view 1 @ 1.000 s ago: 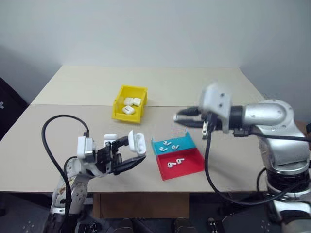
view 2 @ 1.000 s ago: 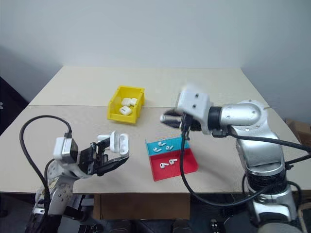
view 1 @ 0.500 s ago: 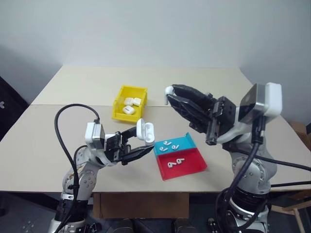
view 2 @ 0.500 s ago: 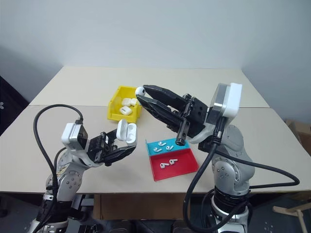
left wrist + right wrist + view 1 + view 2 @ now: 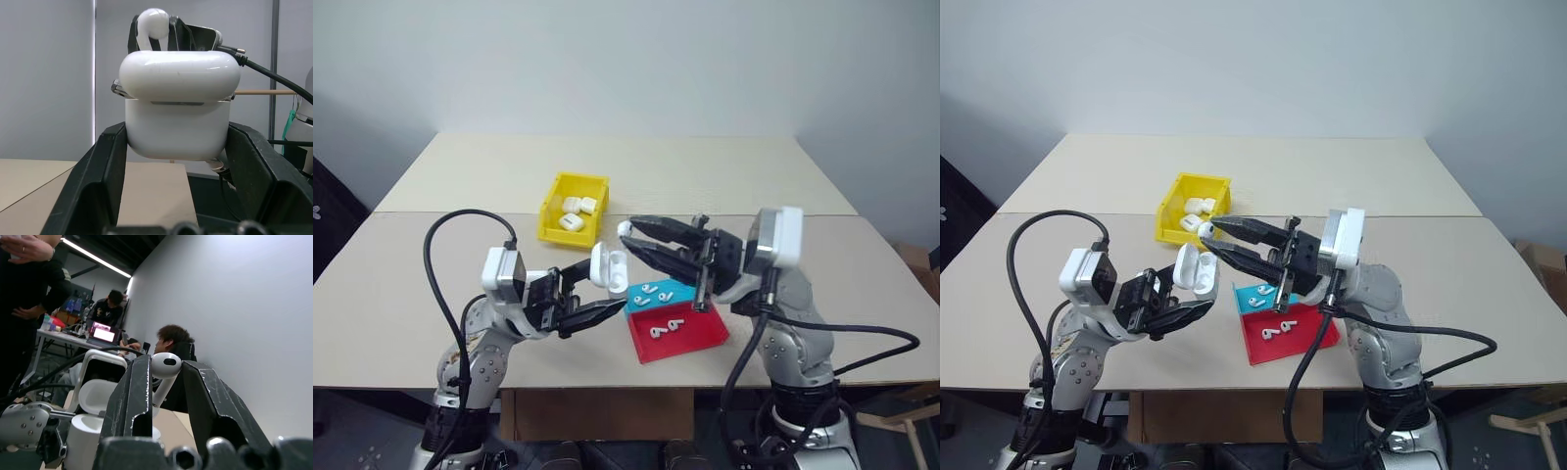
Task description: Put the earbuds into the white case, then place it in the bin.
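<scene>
A: From the head camera, what is the left gripper [image 5: 599, 296] doing?

B: It is clenched on the white case [image 5: 608, 268], lid flipped up, raised above the table [image 5: 401, 284] near its front edge.

A: And the right gripper [image 5: 628, 237]?

B: It pinches one earbud [image 5: 625, 229] at its tips, just beside the open case and a little above it.

A: The rest of the earbuds?

B: Three lie in the blue tray [image 5: 681, 283] and two in the red tray [image 5: 700, 331]; the trays touch each other near the front edge, right of the middle. The yellow bin [image 5: 549, 220] stands farther back, about the table's middle, with several white cases inside.

A: What does the left wrist camera show?

B: The case [image 5: 178, 120] clamped between the two black fingers [image 5: 95, 181], lid open, and the earbud [image 5: 151, 27] behind its top.

A: And the right wrist camera?

B: The earbud [image 5: 164, 369] gripped between the fingers [image 5: 134, 399], stem downward, the open case [image 5: 93, 418] just below. People [image 5: 171, 340] sit at a desk in the background.
</scene>
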You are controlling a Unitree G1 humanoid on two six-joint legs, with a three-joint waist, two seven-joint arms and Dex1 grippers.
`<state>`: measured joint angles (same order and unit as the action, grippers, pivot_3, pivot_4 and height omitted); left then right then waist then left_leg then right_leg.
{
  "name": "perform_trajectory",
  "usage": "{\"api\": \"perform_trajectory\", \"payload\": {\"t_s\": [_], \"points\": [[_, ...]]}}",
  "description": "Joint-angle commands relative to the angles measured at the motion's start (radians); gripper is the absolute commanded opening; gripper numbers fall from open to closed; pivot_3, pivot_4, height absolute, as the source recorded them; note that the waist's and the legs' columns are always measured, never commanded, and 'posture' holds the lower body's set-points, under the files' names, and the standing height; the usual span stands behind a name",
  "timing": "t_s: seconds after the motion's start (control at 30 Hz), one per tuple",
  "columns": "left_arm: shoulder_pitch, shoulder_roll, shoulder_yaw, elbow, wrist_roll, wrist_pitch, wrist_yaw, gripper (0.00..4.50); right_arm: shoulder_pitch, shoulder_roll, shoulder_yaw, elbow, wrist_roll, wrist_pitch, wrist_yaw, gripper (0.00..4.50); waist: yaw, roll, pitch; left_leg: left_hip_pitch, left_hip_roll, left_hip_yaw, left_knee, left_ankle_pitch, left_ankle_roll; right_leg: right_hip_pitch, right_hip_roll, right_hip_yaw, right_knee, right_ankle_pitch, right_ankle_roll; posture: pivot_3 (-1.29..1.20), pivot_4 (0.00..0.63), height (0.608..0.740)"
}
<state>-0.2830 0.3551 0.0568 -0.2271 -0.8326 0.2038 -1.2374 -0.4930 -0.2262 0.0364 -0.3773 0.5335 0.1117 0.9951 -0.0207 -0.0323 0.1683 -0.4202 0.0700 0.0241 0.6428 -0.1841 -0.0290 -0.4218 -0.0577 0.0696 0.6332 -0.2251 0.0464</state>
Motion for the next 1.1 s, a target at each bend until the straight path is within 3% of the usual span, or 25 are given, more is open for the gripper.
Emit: {"api": "perform_trajectory", "payload": {"t_s": [0.03, 1.0, 1.1], "points": [[-0.006, -0.005, 0.005, -0.038, -0.014, -0.01, -0.005, 2.75, 0.005, -0.01, 0.017, -0.012, -0.002, -0.05, 0.005, 1.15, 0.0, 0.0, 0.0, 0.0, 0.0, 0.0, 0.0, 0.0, 0.0, 0.0, 0.0, 0.0, 0.0, 0.0, 0.0, 0.0, 0.15, 0.74], [0.002, -0.03, -0.005, -0.016, 0.024, -0.05, -0.018, 2.75, 0.033, -0.081, 0.081, 0.031, -0.045, -0.132, 0.019, 1.15, 0.002, 0.0, 0.0, 0.0, 0.0, 0.0, 0.0, 0.0, 0.0, 0.0, 0.0, 0.0, 0.0, 0.0, 0.0, 0.0, 0.15, 0.74], [-0.001, -0.033, -0.005, -0.008, 0.033, -0.053, -0.019, 2.75, 0.037, -0.089, 0.086, 0.03, -0.055, -0.146, 0.021, 1.79, 0.003, 0.0, 0.0, 0.0, 0.0, 0.0, 0.0, 0.0, 0.0, 0.0, 0.0, 0.0, 0.0, 0.0, 0.0, 0.0, 0.15, 0.74]]}}
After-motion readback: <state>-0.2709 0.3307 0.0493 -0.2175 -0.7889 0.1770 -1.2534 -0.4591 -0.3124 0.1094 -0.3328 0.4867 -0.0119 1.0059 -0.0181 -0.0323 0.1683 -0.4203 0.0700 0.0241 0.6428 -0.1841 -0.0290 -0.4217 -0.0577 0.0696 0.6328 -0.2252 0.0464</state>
